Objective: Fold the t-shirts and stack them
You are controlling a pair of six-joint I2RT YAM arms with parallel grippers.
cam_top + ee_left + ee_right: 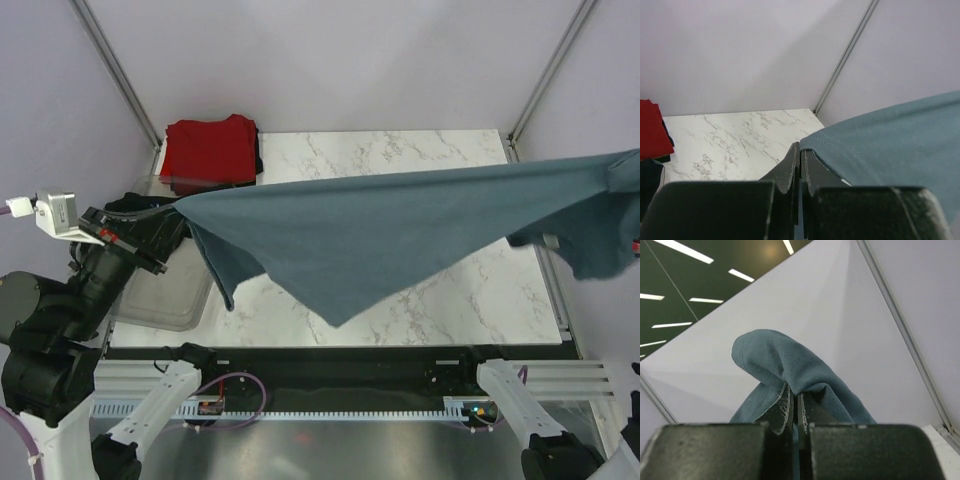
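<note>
Held aloft over desk (420, 150): blue-grey t-shirt (400, 230), stretched between both arms. left pincer (800, 156) clamped on hem corner. right pincer (796, 402) clamped on bunched edge. red t-shirt (208, 150) folded at far-left desk corner.

left arm (75, 300): black, fat rounded joints
wrist camera (58, 212): white box, red marks beside
left tool (801, 156): black, worn edges
right tool (796, 399): black, scuffed tips
base links (165, 395): white
cable (247, 385): purple loop

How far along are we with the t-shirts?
Done: the bright red cloth t-shirt lies folded at far left. In hand: left hand and right hand pinch the slate blue-grey cloth t-shirt, stretched mid-air. Left: fold it, stack it.
</note>
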